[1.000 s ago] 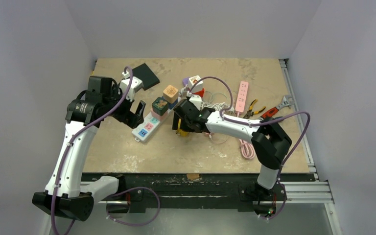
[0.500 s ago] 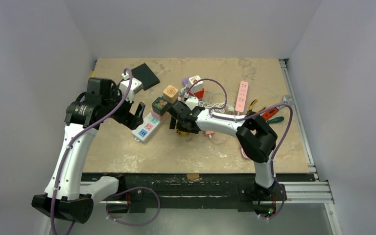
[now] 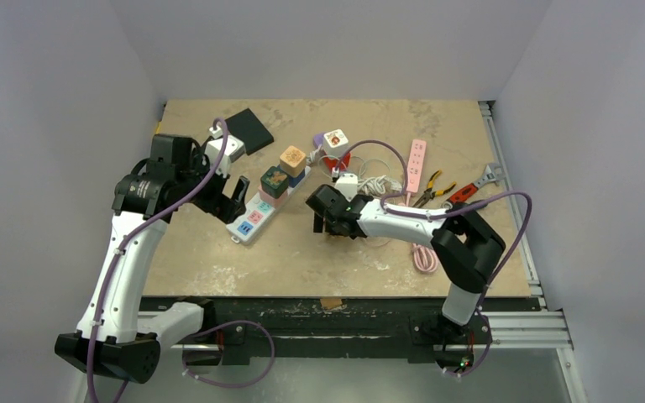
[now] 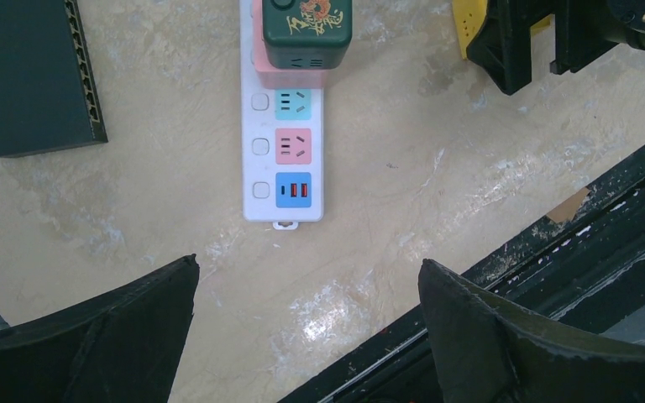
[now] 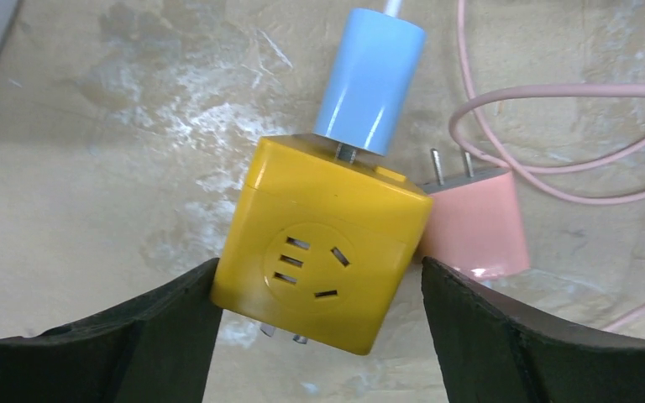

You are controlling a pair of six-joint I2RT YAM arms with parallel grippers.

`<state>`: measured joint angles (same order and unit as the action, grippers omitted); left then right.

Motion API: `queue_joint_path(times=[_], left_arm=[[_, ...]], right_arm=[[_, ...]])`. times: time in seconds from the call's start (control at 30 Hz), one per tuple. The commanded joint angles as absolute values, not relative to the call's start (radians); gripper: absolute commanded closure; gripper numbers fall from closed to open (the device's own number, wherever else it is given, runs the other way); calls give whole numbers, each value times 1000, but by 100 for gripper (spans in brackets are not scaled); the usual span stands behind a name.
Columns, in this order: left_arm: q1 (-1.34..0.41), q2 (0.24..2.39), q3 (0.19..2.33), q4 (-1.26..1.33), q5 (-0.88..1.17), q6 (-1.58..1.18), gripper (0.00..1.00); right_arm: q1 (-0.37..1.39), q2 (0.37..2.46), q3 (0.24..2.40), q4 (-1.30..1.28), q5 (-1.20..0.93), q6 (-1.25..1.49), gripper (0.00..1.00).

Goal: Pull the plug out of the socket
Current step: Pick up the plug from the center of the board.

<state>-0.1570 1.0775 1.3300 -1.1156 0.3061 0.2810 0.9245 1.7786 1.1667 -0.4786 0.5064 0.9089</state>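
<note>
A yellow cube socket (image 5: pixel 323 264) lies on the table in the right wrist view. A light blue plug (image 5: pixel 369 80) is stuck in its far side, with a bit of metal pin showing between them. My right gripper (image 5: pixel 320 267) is open and straddles the cube. Its left finger (image 5: pixel 176 311) touches the cube's corner and its right finger (image 5: pixel 487 319) stands apart from it. In the top view the right gripper (image 3: pixel 329 220) is low at mid-table. My left gripper (image 4: pixel 308 264) is open and empty, hovering off the near end of a white power strip (image 4: pixel 283 151).
A pink adapter (image 5: pixel 479 227) with a pink cable leans on the cube's right side. A green cube (image 4: pixel 306 29) sits on the white strip. A black box (image 3: pixel 249 128), orange cube (image 3: pixel 292 159), white cube (image 3: pixel 334 139), pink strip (image 3: pixel 416 164), pliers (image 3: pixel 431 186) and wrench (image 3: pixel 485 178) lie farther back.
My right gripper has shifted a little to the right and toward the near edge, and its elbow has swung back out. The left arm has stayed put.
</note>
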Motion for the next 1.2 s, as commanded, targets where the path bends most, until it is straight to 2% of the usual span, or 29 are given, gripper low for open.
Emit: queue_joint_path(times=[0.0,0.17,0.37,0.53,0.63,0.77,0.93,1.03,1.17], left_arm=[[-149,1063,1338,-1092,311,288,0],[-149,1066,1344,-1095,317,284,0],[-149,1065,1346,-1100,309,289,0],[-149,1071,1345,-1096,309,290,0],[-149,1075,1348,-1097,309,291,0],[-149,1075,1350,-1101,310,297,0],[-149,1072,1340,-1099,310,302,0],[-149,1075,1336,-1098,313,299,0],[-149,1074,1335,-1097,314,298,0]], right_arm=[[923,1710,1139,-457,544,774,16],[923,1759,1215,-473,535,739,13],[923,1845,1281,-481,526,755,17],[923,1874,1285,-462,536,756,22],[926,1886,1277,-464,537,758,31],[937,1802,1158,-406,558,756,46],[947,1589,908,-249,517,694,55],[948,1478,778,-151,391,593,55],[948,1401,692,-84,218,466,47]])
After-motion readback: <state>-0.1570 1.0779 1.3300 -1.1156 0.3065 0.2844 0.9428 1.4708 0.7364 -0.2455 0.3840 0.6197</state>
